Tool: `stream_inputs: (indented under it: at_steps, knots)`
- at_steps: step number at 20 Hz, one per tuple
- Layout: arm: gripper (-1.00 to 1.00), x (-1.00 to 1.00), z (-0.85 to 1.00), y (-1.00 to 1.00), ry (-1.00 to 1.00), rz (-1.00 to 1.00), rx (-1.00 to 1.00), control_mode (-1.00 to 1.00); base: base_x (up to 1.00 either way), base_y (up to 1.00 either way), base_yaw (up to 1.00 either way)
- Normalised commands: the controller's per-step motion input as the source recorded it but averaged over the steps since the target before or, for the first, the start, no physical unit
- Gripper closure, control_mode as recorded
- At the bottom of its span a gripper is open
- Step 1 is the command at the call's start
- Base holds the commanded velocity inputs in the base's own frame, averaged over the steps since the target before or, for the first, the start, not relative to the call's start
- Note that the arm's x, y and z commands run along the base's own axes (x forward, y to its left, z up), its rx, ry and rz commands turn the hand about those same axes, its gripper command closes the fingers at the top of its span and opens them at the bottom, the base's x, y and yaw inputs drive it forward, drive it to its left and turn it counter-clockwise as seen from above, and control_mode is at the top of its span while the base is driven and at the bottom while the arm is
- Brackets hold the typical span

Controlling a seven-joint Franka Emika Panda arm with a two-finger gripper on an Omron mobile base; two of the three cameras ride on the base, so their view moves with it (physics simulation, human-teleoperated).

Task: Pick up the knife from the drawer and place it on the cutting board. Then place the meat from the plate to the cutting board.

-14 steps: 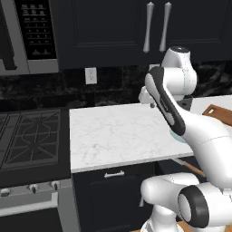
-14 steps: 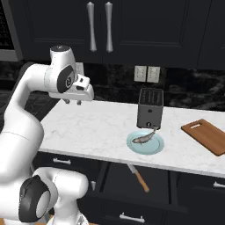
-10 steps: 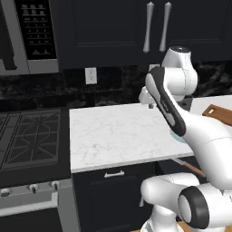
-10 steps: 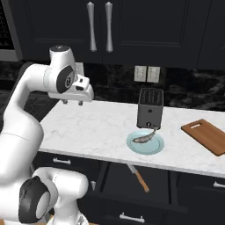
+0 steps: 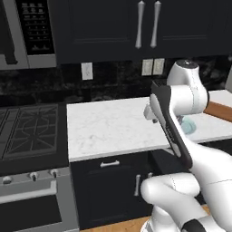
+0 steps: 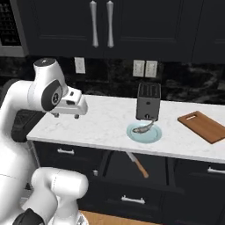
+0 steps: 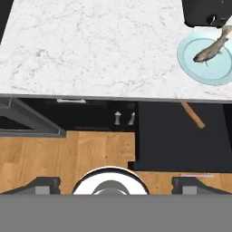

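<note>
Gripper (image 6: pixel 66 116) hangs released and empty in front of the marble counter (image 6: pixel 105 125), left of centre in the right base view. Right of it, the meat (image 6: pixel 145 128) lies on the plate (image 6: pixel 143 133) before a black toaster (image 6: pixel 148 102). Below, the knife (image 6: pixel 137 165) rests in the open drawer (image 6: pixel 136 173). Far right sits the cutting board (image 6: pixel 203 126).

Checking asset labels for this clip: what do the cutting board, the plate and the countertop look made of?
Cutting board: wood, matte reddish-brown, faint grain. Plate: probably glazed ceramic, smooth pale blue-green; could be plastic. Countertop: marble-like stone, white with grey veining.
</note>
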Motion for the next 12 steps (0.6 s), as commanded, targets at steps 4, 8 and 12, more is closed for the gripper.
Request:
stream_inputs:
  at_steps: [4,8,12]
  knots:
    - [-1.00,0.00,0.00,0.00,0.00,0.00,0.00,1.00,-0.71,-0.85,-0.02]
    - [-1.00,0.00,0.00,0.00,0.00,0.00,0.00,1.00,-0.08,-1.00,0.01]
    - [-1.00,0.00,0.00,0.00,0.00,0.00,0.00,1.00,0.03,-1.00,0.16]
